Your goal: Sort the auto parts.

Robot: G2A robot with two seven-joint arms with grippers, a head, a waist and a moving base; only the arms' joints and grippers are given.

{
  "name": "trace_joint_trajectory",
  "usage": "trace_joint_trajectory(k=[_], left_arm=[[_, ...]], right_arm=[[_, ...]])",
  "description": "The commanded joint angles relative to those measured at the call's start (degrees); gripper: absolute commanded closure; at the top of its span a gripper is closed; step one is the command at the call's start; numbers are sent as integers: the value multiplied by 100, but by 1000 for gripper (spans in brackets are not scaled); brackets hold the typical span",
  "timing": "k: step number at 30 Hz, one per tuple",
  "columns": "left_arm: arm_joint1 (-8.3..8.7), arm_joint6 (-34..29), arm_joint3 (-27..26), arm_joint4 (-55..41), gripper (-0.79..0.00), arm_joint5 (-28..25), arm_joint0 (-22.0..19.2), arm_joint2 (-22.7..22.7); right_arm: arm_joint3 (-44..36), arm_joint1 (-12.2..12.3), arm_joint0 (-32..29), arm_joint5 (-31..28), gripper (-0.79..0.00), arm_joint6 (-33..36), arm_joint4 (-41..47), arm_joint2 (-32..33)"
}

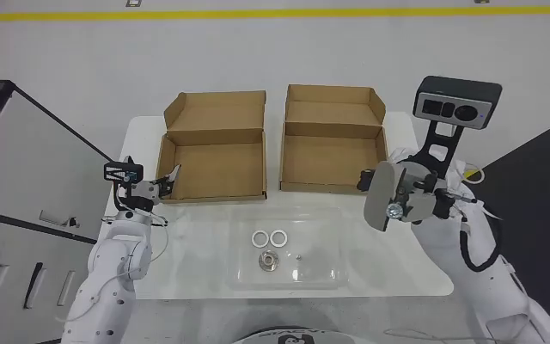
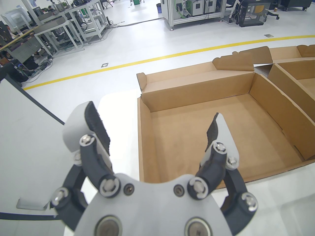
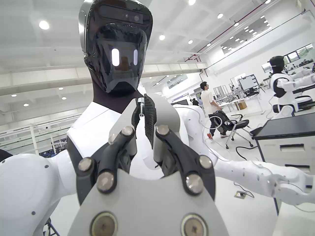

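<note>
Gleaming small silver threaded bolt (image 3: 140,108)

White table (image 1: 193,249) — two boxes (image 1: 219,168), clear tray (image 1: 331,273)

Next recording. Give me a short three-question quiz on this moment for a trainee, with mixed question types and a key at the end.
1. True or false: the left tool is shut.
2. What is between the fingers of the right tool? A: a spring. B: a small bolt. C: nothing.
3. Fill in: the number of white rings lying in the clear tray is ____.

Key: 1 false, it is open; 2 B; 3 two.
</note>
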Motion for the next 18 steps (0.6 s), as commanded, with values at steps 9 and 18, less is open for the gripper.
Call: trace_joint_trajectory(k=[9,18], left_arm=[[0,0,0,0,-785,0,0,0],[0,0,0,0,-785,0,0,0]], right_arm=[[0,0,0,0,0,0,0,0],[175,57,-19,488,0,-395,-895,648]])
